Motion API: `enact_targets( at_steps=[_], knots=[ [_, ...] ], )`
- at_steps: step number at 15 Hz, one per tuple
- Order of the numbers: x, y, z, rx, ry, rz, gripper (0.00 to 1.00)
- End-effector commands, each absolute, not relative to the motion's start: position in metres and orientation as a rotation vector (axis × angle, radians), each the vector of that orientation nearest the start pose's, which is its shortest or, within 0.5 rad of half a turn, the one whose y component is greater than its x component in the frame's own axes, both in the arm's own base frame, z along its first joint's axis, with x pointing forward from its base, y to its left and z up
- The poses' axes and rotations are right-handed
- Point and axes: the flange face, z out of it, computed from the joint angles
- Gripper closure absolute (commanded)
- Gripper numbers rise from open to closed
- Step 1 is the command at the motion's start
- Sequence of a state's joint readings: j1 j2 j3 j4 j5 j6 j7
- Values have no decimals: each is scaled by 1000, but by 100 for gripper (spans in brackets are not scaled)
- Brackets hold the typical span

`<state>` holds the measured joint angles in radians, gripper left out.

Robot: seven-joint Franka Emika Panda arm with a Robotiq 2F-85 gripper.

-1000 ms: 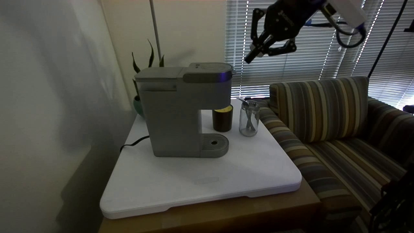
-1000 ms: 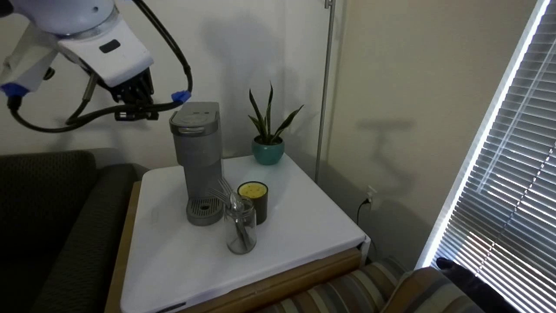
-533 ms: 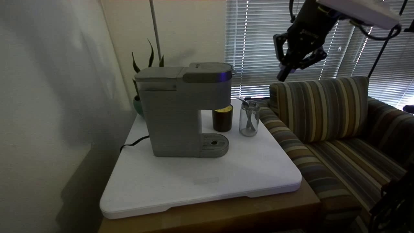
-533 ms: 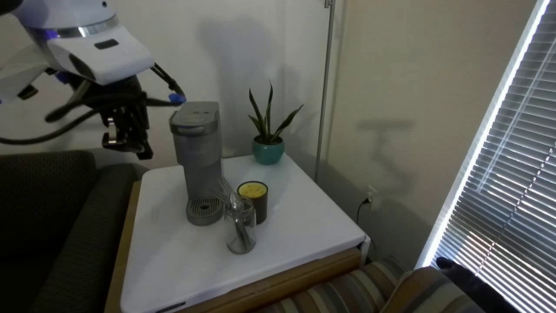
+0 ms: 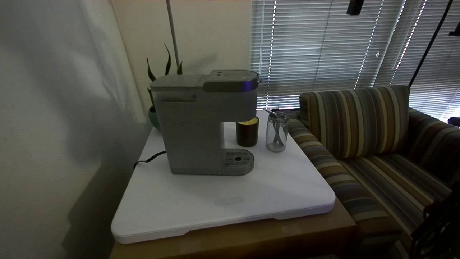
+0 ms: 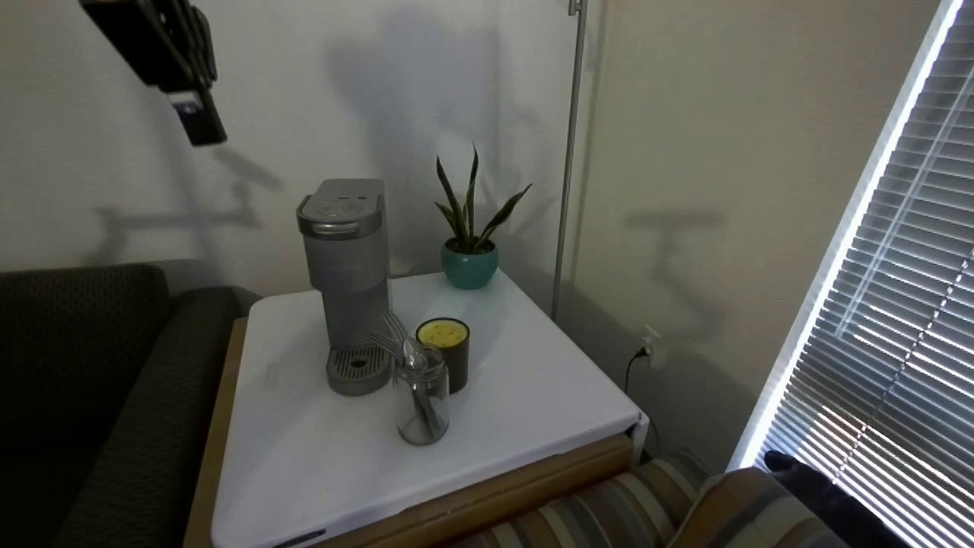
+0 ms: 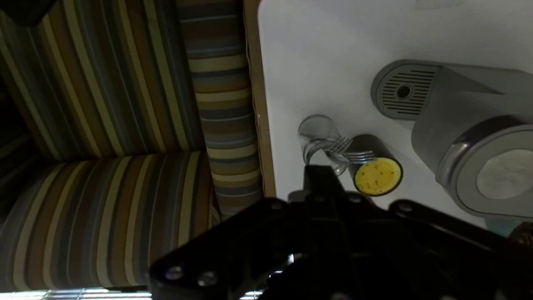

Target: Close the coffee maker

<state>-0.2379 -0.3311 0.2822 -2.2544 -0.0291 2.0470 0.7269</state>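
Black two-fingered metal gripper (image 7: 321, 178): pressed together — nothing seen between.
Boxy grey plastic-looking coffee maker (image 5: 196, 124): lower than the gripper, well apart, rightward in the wrist view — long axis upright.
Rounded dark-grey lid (image 5: 230, 85): appears closed, so probably no push is needed.

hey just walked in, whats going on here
A robot's tool is shut with nothing in it, up in the air, apart from the coffee maker. The job is closing that machine, whose lid looks fully down, so that seems done. A dark cup and a glass jar of cutlery stand on the same white table.
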Motion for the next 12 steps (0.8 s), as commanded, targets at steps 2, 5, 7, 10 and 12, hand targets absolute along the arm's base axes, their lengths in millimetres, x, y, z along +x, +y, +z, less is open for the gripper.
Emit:
enact_targets(
  at_steps=[2,5,7,10,12],
  knots=[
    [479,33,548,-3051,1016,-185,91],
    [482,37,558,-3038,1000,-161,64],
    [473,40,560,-3025,1015,-213,75],
    [477,41,558,-3026,1011,-199,63],
    [477,41,558,-3026,1011,-197,63]
  ],
)
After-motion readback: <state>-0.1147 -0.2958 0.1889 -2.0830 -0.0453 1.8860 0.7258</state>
